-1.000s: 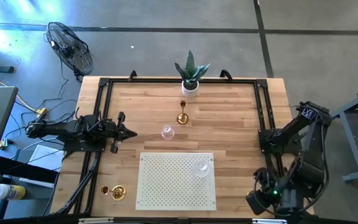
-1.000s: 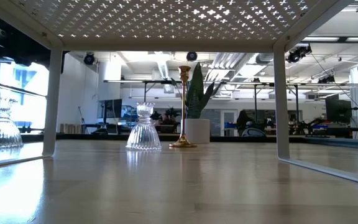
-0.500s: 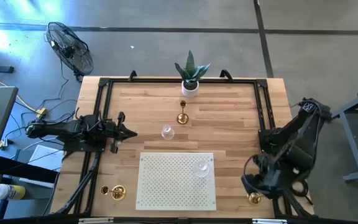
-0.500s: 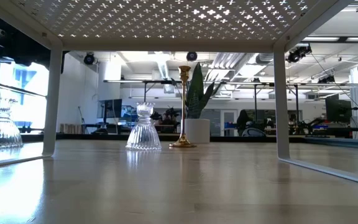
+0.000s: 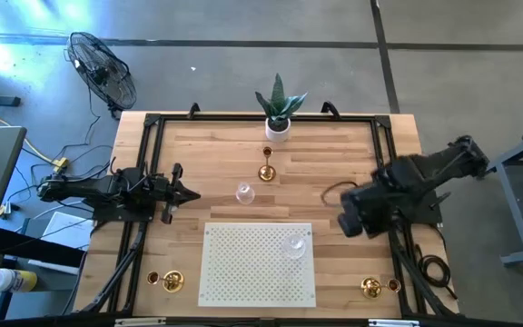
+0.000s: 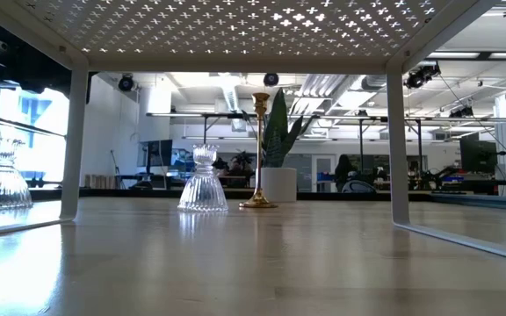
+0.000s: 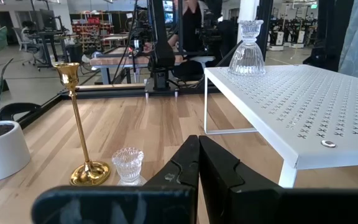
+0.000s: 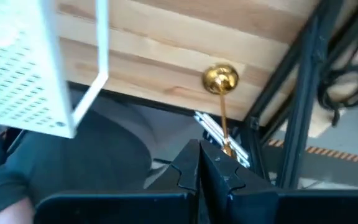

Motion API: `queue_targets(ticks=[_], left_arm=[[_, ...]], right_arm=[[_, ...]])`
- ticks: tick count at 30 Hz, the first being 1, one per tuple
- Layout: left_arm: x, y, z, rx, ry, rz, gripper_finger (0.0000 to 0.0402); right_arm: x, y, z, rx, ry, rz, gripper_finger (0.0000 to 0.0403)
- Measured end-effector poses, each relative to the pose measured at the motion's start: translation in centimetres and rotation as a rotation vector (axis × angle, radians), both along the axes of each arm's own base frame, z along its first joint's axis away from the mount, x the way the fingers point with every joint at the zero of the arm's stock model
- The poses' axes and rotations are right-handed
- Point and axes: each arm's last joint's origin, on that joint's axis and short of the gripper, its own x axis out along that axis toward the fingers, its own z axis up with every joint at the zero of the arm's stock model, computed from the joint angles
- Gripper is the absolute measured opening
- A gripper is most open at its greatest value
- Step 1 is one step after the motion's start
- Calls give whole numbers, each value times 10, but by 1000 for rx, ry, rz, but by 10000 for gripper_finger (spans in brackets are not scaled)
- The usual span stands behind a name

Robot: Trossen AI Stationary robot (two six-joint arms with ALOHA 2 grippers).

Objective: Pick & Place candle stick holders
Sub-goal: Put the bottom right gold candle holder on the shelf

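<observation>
- The left tool (image 5: 187, 193) waits at the left edge of the tabletop (image 5: 334, 163), fingers pressed together on nothing, pointing toward the middle
- The right tool (image 5: 345, 221) hangs over the right side of the tabletop, just right of the white perforated shelf (image 5: 243, 272); its fingers are together and nothing sits between them
- An upright gold holder (image 5: 371, 288) rests on its base at the front right corner, apart from the right tool; it looks to me set down there, clear of the shelf legs
- A second upright gold holder (image 5: 172, 281) sits at the front left corner, just beside the shelf's left edge, so the two front corners mirror each other
- An upright gold holder (image 5: 266, 171) stands behind the shelf, in front of the plant pot (image 5: 278, 129); its flared base keeps the tall stem vertical
- A clear glass holder (image 5: 243, 192) stands just beside that gold one, nearer the left arm
- Another clear glass holder (image 5: 294, 245) stands on top of the shelf, toward its right rear part; a flat raised surface suits a squat, wide-footed piece
- Count from overhead: three gold holders, two glass ones
- The low view shows a glass holder (image 6: 1, 178) at its left edge; I cannot tell whether this is a third glass piece or a reflection
- One plant, one shelf, two arms
</observation>
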Motion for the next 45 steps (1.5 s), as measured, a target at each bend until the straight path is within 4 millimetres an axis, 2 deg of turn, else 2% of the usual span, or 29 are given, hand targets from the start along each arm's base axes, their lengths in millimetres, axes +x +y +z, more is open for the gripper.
queue_targets(ticks=[5, 11, 18, 26, 33, 37, 41, 45], left_arm=[[0, 0, 0, 0, 0, 1, 1], [0, 0, 0, 0, -1, 0, 1], [0, 0, 0, 0, -1, 0, 1], [0, 0, 0, 0, 0, 1, 1], [0, 0, 0, 0, 0, 0, 1], [0, 0, 0, 0, 0, 0, 1], [0, 0, 0, 0, 0, 0, 1], [0, 0, 0, 0, 0, 0, 1]], right_arm=[[11, -23, -2, 46, -6, -29, 1], [15, -37, -1, 87, -14, -74, 1], [22, -38, 1, 118, -63, -113, 7], [21, -34, 3, 284, 140, -324, 5], [23, -34, 9, 491, 178, -256, 5], [16, -44, 6, 465, 215, -259, 2], [16, -54, -7, 449, 175, -239, 1], [11, -61, -35, 569, 220, -190, 1]])
